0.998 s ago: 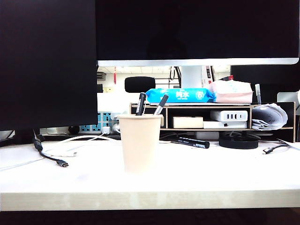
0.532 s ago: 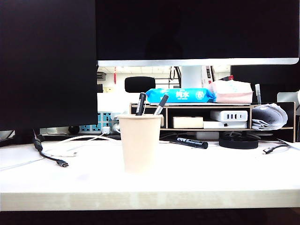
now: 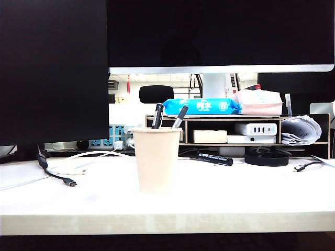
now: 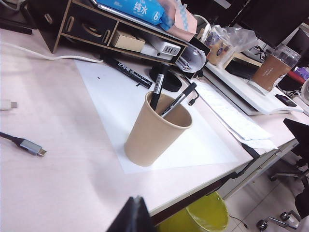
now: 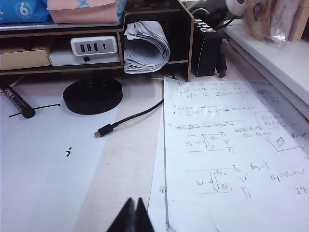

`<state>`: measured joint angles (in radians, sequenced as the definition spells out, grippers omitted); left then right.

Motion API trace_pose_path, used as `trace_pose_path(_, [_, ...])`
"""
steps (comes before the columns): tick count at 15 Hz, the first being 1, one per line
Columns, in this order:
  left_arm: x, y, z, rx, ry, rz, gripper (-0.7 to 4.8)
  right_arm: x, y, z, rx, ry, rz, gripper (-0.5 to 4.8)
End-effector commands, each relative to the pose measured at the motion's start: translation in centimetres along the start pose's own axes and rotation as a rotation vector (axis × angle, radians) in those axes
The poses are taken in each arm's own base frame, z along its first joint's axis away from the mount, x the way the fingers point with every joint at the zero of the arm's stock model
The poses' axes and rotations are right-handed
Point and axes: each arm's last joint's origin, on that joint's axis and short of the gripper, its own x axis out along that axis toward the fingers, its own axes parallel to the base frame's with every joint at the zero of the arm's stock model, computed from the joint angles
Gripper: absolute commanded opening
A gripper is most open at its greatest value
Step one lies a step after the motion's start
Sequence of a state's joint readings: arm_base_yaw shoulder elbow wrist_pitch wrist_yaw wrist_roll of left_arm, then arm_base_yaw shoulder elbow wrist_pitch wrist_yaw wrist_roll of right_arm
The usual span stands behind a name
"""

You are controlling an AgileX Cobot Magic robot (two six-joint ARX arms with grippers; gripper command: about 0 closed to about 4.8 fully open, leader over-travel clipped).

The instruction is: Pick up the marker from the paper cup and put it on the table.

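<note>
Right gripper (image 5: pixel 135 212) closed and empty above papers, left gripper (image 4: pixel 133 212) seemingly closed beside paper cup (image 4: pixel 153 130); marker (image 4: pixel 128 73) already flat on worktop (image 4: pixel 72 159), apparently only retreat left.

"6" on the blue packet (image 3: pixel 201 106)

The exterior view is harshly backlit: the bright room behind blows out to white, while the dark monitor (image 3: pixel 52 73) and screen above sit as flat black masses. The paper cup (image 3: pixel 156 159) is evenly lit, throwing a faint soft shadow onto the pale counter (image 3: pixel 235 198) toward 6 o'clock. Both wrist views are bright, evenly lit and fairly sharp; the handwritten sheet (image 5: pixel 231 145) reads clearly, with mild softness at the edges.
</note>
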<state>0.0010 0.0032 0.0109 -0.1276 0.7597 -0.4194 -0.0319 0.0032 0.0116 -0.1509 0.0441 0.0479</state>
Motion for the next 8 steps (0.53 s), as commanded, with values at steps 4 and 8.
trace_pose_path(4, [0.01,0.06,-0.14,-0.007,0.011,0.001,-0.05,0.03,0.05,0.04,0.003,-0.014,0.001,-0.01])
trace_pose_path(8, [0.01,0.06,-0.14,-0.007,0.011,0.001,-0.05,0.01,0.48,0.01,-0.051,-0.012,0.046,-0.01])
